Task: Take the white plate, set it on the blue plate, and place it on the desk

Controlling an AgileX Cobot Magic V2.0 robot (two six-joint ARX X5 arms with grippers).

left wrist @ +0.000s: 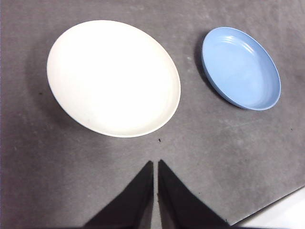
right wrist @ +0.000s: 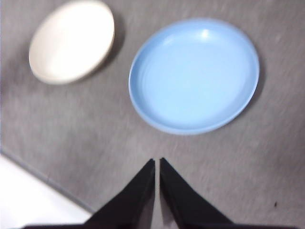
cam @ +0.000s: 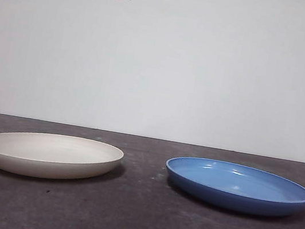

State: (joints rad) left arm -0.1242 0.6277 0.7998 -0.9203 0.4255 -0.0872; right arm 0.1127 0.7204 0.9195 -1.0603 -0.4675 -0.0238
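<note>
Front view: white plate lower left, blue plate lower right, apart on the desk, nothing stacked. Left gripper and right gripper hover above with jaws together, likely pre-pick.

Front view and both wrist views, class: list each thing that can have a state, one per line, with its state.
white plate: right side up, empty, flat on the desk, apart from the blue plate
blue plate: right side up, empty, flat on the desk
left gripper: shut, holding nothing, above the desk near the white plate
right gripper: shut, holding nothing, near the blue plate
desk: bears both plates
</note>
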